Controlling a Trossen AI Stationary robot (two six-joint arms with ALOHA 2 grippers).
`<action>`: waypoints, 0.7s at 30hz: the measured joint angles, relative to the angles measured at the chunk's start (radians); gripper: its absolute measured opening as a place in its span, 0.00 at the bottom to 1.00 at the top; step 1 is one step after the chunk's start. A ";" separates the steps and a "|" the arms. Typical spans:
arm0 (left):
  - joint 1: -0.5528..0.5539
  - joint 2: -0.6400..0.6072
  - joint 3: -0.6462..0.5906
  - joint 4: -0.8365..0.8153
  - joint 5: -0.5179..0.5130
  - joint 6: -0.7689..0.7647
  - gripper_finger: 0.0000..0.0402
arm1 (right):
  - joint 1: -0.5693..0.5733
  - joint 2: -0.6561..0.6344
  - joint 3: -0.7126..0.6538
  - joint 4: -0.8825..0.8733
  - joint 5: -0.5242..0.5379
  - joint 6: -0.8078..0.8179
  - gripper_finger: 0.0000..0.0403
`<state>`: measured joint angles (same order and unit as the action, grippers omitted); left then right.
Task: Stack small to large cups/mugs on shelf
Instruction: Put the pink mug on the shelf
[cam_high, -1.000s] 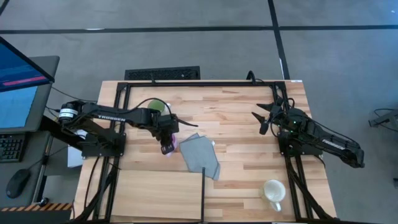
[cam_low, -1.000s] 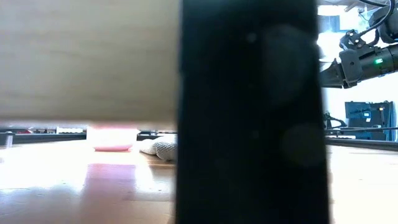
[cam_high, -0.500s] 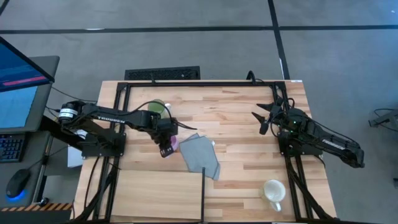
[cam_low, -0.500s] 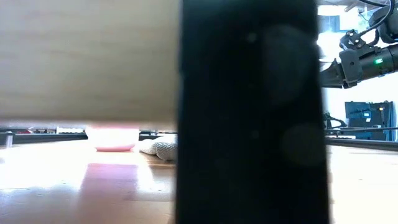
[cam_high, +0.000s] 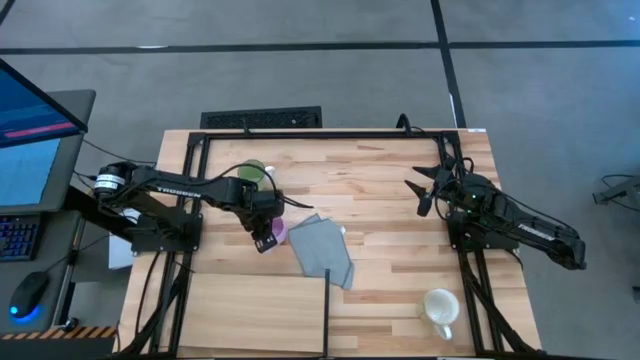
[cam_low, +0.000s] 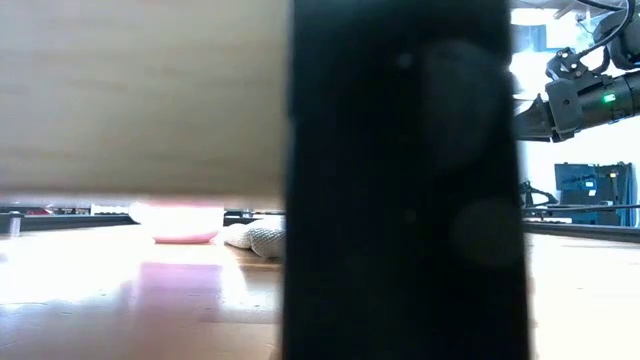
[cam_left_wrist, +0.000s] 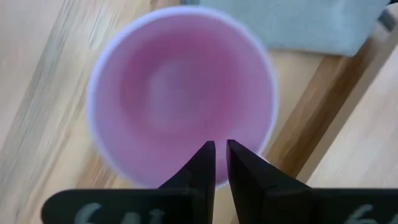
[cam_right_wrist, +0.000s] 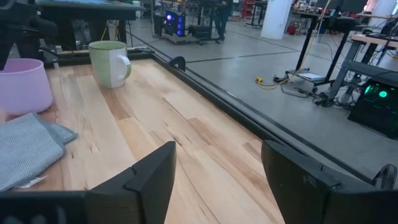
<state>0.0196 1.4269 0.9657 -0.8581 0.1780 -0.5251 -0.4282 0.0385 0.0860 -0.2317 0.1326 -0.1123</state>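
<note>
A: High view first. We count three mugs: the purple mug (cam_high: 277, 231) mostly hidden under the left gripper (cam_high: 266, 238), the green mug (cam_high: 253, 172) half covered by the left arm, and the cream mug (cam_high: 438, 306) in the clear near the right front corner, on the tabletop (cam_high: 380, 200). One grey cloth (cam_high: 325, 252) touches the purple mug. The shelf (cam_high: 255, 312), front left, holds nothing we can see.

B: Arms?

A: Left arm reaches in across the table, wrist bent down over the purple mug. Right gripper (cam_high: 421, 191) hovers by the right rail, well away from every mug.

B: Low view?

A: Mostly blocked: a pale board and a black post (cam_low: 400, 180) fill it. We only get the purple mug's base (cam_low: 178, 222), a bit of cloth, and the right gripper up high.

B: Left wrist?

A: We look straight into the purple mug (cam_left_wrist: 180, 99); its rim is blurred. The fingers (cam_left_wrist: 200, 163) are nearly together, seemingly pinching the near wall.

B: Right wrist?

A: Fingers (cam_right_wrist: 152, 171) spread apart, holding nothing. Green mug (cam_right_wrist: 109, 63) upright, purple mug (cam_right_wrist: 23, 84) cut off at the edge.
</note>
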 joint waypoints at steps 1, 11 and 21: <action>0.000 0.000 0.000 -0.012 0.000 -0.005 0.07 | 0.000 0.000 0.000 0.000 0.000 0.000 0.65; 0.000 0.000 0.000 -0.081 -0.007 -0.018 0.07 | 0.000 0.000 0.000 0.000 0.000 0.000 0.65; 0.000 0.000 0.000 -0.125 -0.037 -0.018 0.07 | 0.000 0.000 0.000 0.000 0.000 0.000 0.65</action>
<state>0.0198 1.4269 0.9657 -0.9835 0.1412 -0.5430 -0.4282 0.0383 0.0860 -0.2317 0.1323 -0.1123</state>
